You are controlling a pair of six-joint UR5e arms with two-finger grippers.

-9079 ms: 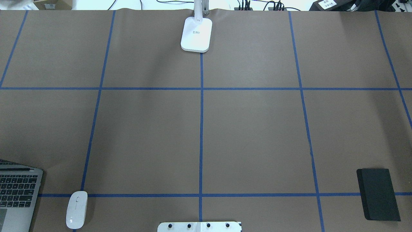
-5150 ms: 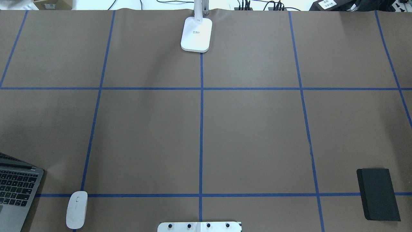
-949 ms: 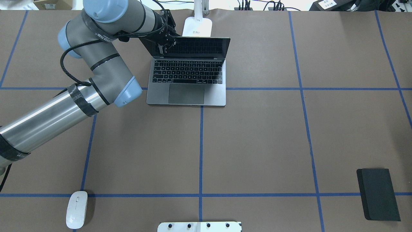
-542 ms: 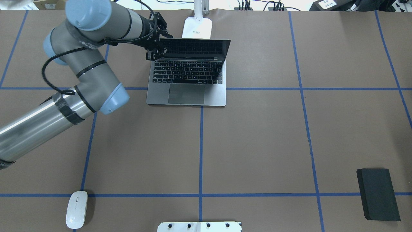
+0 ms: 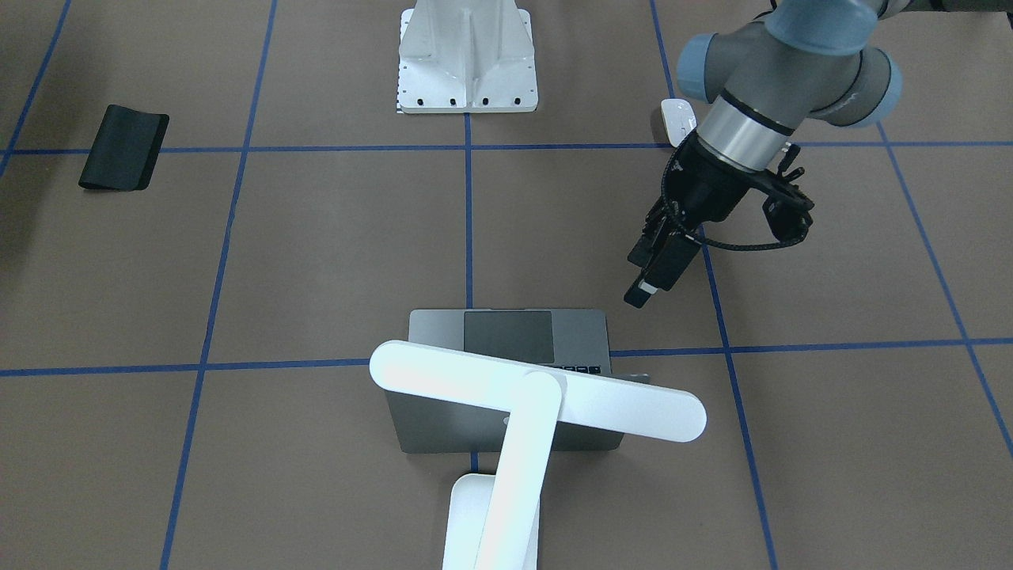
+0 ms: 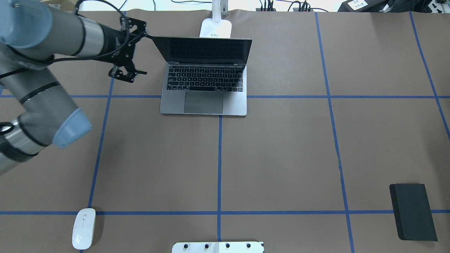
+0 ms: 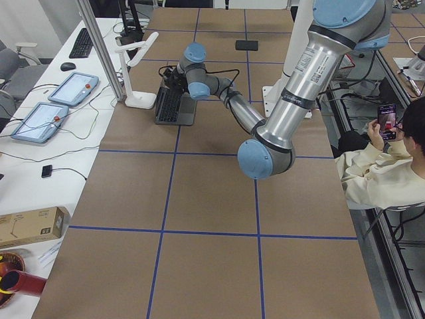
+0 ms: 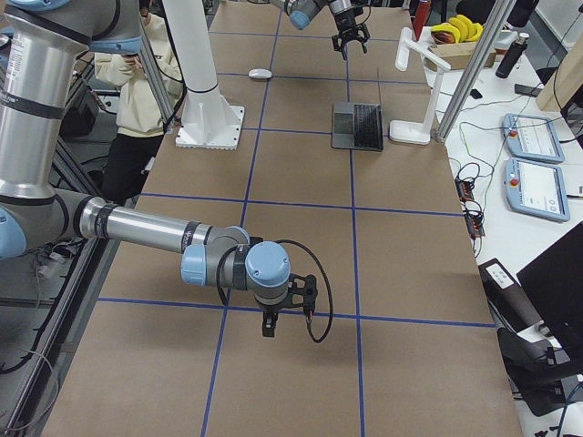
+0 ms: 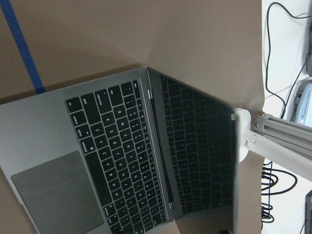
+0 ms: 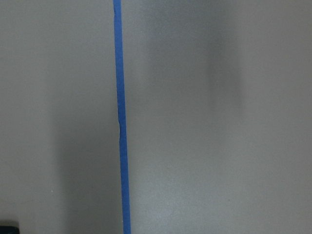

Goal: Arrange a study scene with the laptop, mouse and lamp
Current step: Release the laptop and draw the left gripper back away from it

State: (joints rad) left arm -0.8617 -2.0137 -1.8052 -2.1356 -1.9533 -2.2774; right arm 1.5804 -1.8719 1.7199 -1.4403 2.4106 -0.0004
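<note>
The left hand [image 6: 139, 52] hovers with its fingers apart and empty. The open laptop [image 6: 205, 103] stands just ahead of its fingertips on the worktop [image 6: 281, 147]. The right hand [image 8: 284, 320] is open and empty above the worktop.

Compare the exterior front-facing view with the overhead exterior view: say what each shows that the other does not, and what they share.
Only the front-facing view shows the lamp with its long bar head and flat arm, and the back of the lid of the laptop. Only the overhead view shows the laptop's keyboard and dark screen and the whole mouse; there little more than the lamp's base shows. Both show the left hand clear of the laptop, the black mat and the white pedestal.
</note>
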